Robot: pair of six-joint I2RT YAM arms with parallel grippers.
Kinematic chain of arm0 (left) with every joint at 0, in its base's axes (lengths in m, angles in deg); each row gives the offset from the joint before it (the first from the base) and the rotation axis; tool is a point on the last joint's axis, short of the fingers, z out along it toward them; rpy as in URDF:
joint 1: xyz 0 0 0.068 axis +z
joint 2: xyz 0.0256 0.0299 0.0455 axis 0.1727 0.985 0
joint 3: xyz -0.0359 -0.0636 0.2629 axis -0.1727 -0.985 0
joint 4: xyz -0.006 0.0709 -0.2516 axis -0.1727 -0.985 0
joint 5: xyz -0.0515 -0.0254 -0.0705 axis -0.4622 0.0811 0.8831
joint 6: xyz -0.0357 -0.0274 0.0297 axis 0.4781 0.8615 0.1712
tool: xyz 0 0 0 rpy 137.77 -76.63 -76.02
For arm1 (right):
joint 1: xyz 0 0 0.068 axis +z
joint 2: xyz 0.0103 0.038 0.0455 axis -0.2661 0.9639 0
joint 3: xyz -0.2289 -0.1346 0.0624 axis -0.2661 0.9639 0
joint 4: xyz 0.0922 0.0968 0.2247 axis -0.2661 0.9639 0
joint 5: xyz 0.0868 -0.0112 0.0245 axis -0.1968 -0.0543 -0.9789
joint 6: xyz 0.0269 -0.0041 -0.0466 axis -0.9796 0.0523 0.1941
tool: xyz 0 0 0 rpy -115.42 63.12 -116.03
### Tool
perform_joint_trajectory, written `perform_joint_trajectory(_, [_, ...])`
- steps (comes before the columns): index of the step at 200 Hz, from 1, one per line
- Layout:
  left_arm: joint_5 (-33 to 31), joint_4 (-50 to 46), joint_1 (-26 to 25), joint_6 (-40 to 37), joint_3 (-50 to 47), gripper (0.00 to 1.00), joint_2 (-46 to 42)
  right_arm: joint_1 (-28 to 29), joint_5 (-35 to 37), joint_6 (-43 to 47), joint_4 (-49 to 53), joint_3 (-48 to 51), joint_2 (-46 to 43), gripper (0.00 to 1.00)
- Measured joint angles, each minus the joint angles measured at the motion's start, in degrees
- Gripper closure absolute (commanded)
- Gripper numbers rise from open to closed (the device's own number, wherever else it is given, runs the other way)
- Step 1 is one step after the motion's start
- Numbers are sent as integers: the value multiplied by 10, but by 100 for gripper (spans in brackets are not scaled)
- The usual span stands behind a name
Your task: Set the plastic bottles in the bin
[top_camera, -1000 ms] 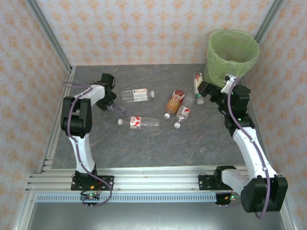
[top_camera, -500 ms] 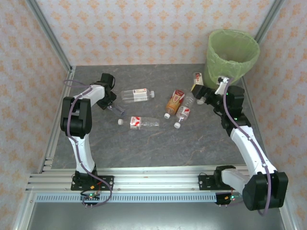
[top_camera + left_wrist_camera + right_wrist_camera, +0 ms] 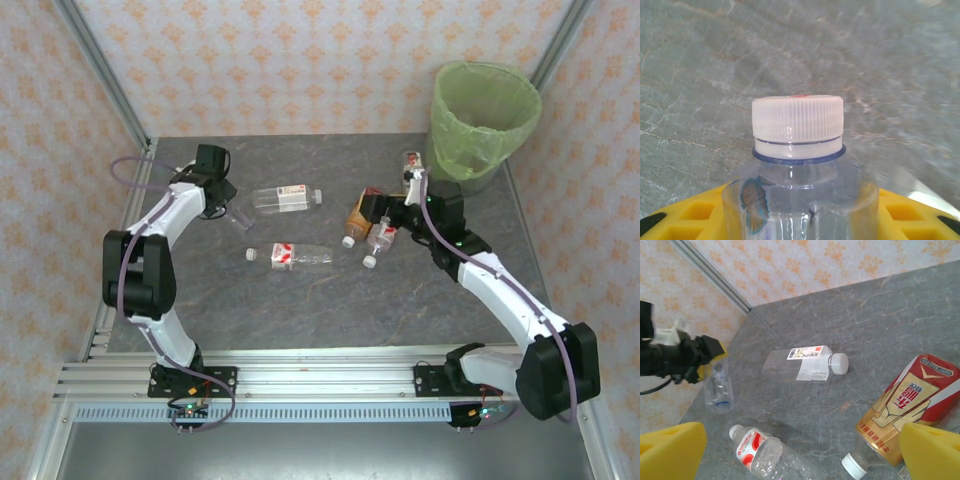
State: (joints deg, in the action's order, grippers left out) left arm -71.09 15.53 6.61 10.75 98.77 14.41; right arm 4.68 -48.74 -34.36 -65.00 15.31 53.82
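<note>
A small clear bottle with a white cap stands between the yellow fingers of my left gripper, which is shut on it above the table's left side. My right gripper hangs open over the orange-labelled bottle, its yellow pads wide apart with nothing between them. On the table lie a white-labelled bottle, a red-and-white one, another, and one beside the bin. The green-lined bin stands at the back right.
Patterned walls close the table on three sides, with metal posts in the back corners. The grey marble-look tabletop is bare toward the front. The aluminium rail holds both arm bases.
My right gripper has swung left, away from the bin, to above the orange-labelled bottle. My left arm has lifted and shifted slightly back with the clear bottle in its grip.
</note>
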Motion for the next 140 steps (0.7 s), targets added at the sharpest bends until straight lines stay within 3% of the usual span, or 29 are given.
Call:
perform_joint_trajectory(84, [52, 70, -97, -41, -30, 51, -79, 45, 54, -104, -39, -3, 80, 1])
perform_joint_trajectory(140, [125, 118, -145, -41, -30, 50, -80, 66, 50, -220, -147, 33, 96, 1])
